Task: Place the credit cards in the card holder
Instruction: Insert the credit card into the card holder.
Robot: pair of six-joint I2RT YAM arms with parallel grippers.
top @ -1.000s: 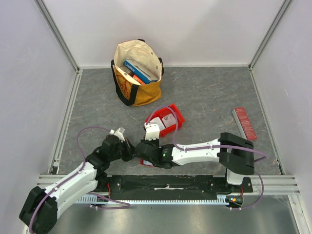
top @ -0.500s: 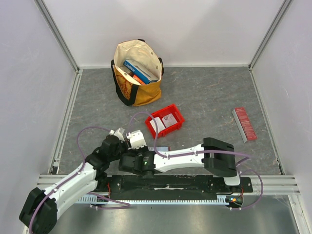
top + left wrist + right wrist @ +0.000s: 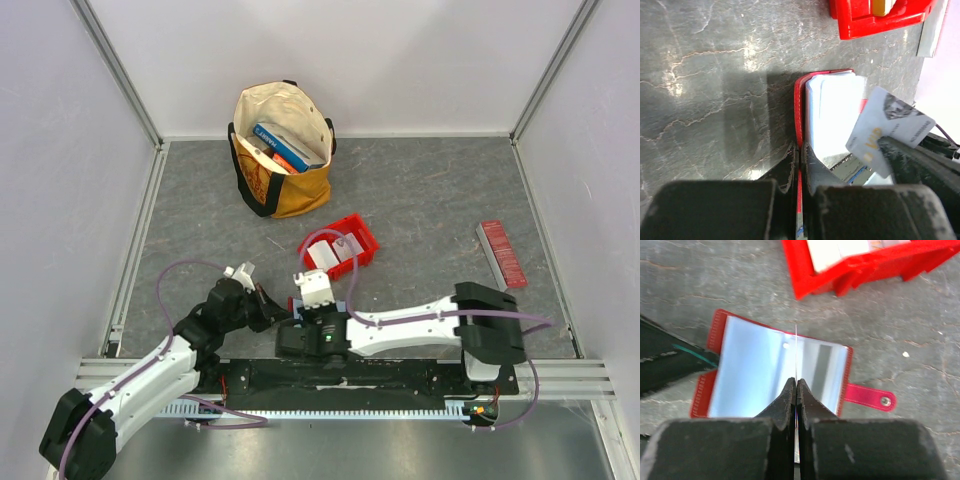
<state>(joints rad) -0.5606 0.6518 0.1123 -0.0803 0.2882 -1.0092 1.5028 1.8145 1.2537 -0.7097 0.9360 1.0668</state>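
The card holder (image 3: 770, 365) lies open on the grey table, dark red with pale inner slots and a snap tab (image 3: 871, 396) at its right. My left gripper (image 3: 800, 147) is shut on its red edge (image 3: 799, 100), holding that flap. My right gripper (image 3: 796, 382) is shut on one credit card (image 3: 890, 127), which I see edge-on above the holder's middle in the right wrist view. More credit cards (image 3: 335, 252) sit in the red bin (image 3: 366, 240). In the top view both grippers (image 3: 272, 306) (image 3: 303, 318) meet near the table's front edge and hide the holder.
A tan tote bag (image 3: 283, 150) with blue books stands at the back. A long ridged red strip (image 3: 501, 253) lies at the right. The red bin (image 3: 805, 275) sits just beyond the holder. Metal rails border the table's sides and front.
My right gripper swung left from beside the red bin, then came back right, and now hangs over the open holder with the card. The left arm has barely moved.
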